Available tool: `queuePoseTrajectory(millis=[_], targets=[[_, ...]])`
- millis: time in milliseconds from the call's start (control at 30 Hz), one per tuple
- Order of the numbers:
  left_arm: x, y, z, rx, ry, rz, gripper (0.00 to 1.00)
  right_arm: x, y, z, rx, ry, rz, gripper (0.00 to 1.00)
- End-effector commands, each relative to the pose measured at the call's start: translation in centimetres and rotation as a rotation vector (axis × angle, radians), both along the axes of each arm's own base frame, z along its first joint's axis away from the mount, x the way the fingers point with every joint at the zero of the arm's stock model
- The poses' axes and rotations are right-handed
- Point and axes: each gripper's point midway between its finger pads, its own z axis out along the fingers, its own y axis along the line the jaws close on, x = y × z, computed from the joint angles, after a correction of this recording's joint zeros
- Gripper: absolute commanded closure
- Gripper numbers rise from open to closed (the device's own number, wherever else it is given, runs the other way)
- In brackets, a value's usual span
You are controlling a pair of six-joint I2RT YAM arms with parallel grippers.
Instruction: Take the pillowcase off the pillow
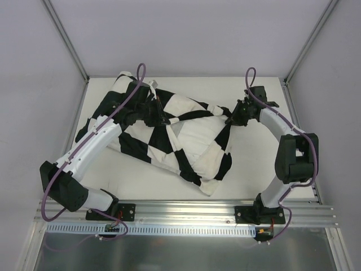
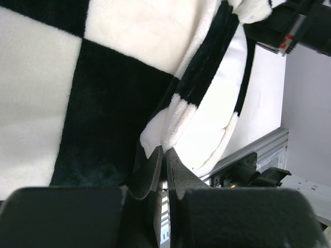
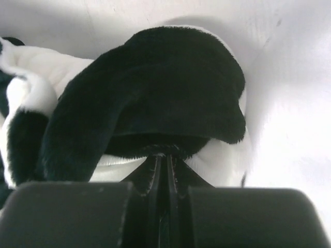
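From the top view, your left gripper (image 1: 162, 118) sits over the middle of the checkered pillowcase (image 1: 169, 149), and your right gripper (image 1: 232, 118) meets its far-right corner. Between the two, a patch of the plain white pillow (image 1: 194, 136) shows through the cover, and the whole bundle lies on the table (image 1: 146, 178). That view cannot tell you how the fingers stand. The left wrist camera can: the fingers (image 2: 152, 173) are pressed together, with a fold of black-and-white plush nipped at their tips. Just beyond them and to their right, the smooth white pillow bulges out past the plush edge, which you only half see from above. The right wrist camera shows that gripper's fingers likewise closed tight. A black plush corner of the pillowcase is gathered into their tips and humps up just ahead of them, with bare table off to its right. Whether any pillow lies inside that corner, you cannot tell from this view.
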Motion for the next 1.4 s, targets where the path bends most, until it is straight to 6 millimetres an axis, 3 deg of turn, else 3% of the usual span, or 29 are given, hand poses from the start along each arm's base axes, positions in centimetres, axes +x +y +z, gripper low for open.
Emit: queuePoseTrajectory(millis=[0, 100, 233, 333, 400, 467, 533, 567, 600, 667, 700, 767, 800, 833, 933, 967, 1033, 1067, 1133, 1233, 1367], targets=[[-0.9, 2.2, 1.3, 0.024, -0.028, 0.031, 1.0, 1.8, -2.8, -4.6, 0.003, 0.074, -0.16, 0.99], [-1.1, 2.1, 1.4, 0.017, -0.027, 0.028, 1.0, 1.4, -1.7, -7.3, 0.058, 0.142, -0.156, 0.99], [-0.9, 2.1, 0.8, 0.025, -0.008, 0.033, 1.0, 0.1, 0.0, -8.2, 0.132, 0.152, -0.125, 0.99], [-0.6, 1.4, 0.0, 0.032, 0.018, 0.008, 1.0, -0.1, 0.0, -6.8, 0.131, 0.1, -0.124, 0.99], [-0.5, 0.5, 0.8, 0.01, 0.007, -0.046, 1.0, -0.9, -0.4, -6.1, 0.116, 0.086, -0.124, 0.99], [-0.4, 0.1, 2.3, 0.005, -0.038, -0.065, 1.0, -1.7, -0.6, -4.3, 0.105, 0.04, -0.113, 0.99], [0.0, -0.4, 5.6, 0.006, -0.143, -0.072, 1.0, -2.3, -0.7, -3.2, 0.103, 0.012, -0.105, 0.99], [0.1, -0.5, 6.6, 0.01, -0.175, -0.07, 0.94, -2.9, -0.8, -2.3, 0.104, -0.011, -0.105, 0.99], [0.5, -0.5, 8.7, 0.007, -0.238, -0.054, 0.78, -3.3, -0.7, -1.9, 0.109, -0.018, -0.104, 0.99], [-0.1, -1.2, 11.9, -0.018, -0.317, -0.063, 0.57, -3.8, -0.3, -0.6, 0.126, -0.054, -0.096, 0.99], [0.2, -1.1, 12.8, 0.006, -0.362, -0.046, 0.4, -4.4, 0.0, -0.6, 0.123, -0.056, -0.085, 0.99], [-0.6, -2.9, 14.8, 0.013, -0.435, -0.084, 0.34, -5.0, 0.3, 0.1, 0.117, -0.075, -0.077, 0.99], [-0.1, -3.0, 15.0, 0.057, -0.471, -0.071, 0.34, -5.2, 0.3, 0.1, 0.103, -0.078, -0.077, 0.99], [-0.9, -4.5, 15.2, 0.059, -0.486, -0.118, 0.34, -5.3, 0.3, 0.1, 0.096, -0.079, -0.081, 0.99], [-1.3, -8.7, 13.6, 0.076, -0.465, -0.228, 0.41, -5.6, 0.1, 0.2, 0.083, -0.078, -0.085, 0.99], [-2.3, -11.8, 12.1, 0.088, -0.445, -0.307, 0.43, -5.6, 0.0, 0.2, 0.081, -0.078, -0.086, 0.99], [-3.6, -14.8, 10.2, 0.113, -0.42, -0.399, 0.52, -5.7, -0.2, 0.3, 0.073, -0.083, -0.088, 0.99], [-4.5, -17.4, 8.4, 0.118, -0.384, -0.465, 0.57, -5.8, -0.2, 0.3, 0.071, -0.08, -0.088, 0.99], [-5.6, -20.3, 5.6, 0.086, -0.285, -0.562, 0.63, -6.0, -0.3, 0.3, 0.067, -0.079, -0.087, 0.99], [-5.7, -21.8, 2.7, 0.083, -0.195, -0.585, 0.63, -6.2, -0.6, 0.3, 0.06, -0.081, -0.091, 0.99], [-4.1, -21.7, -1.2, 0.153, -0.122, -0.509, 0.59, -6.5, -1.5, 0.4, 0.067, -0.084, -0.111, 0.99]])
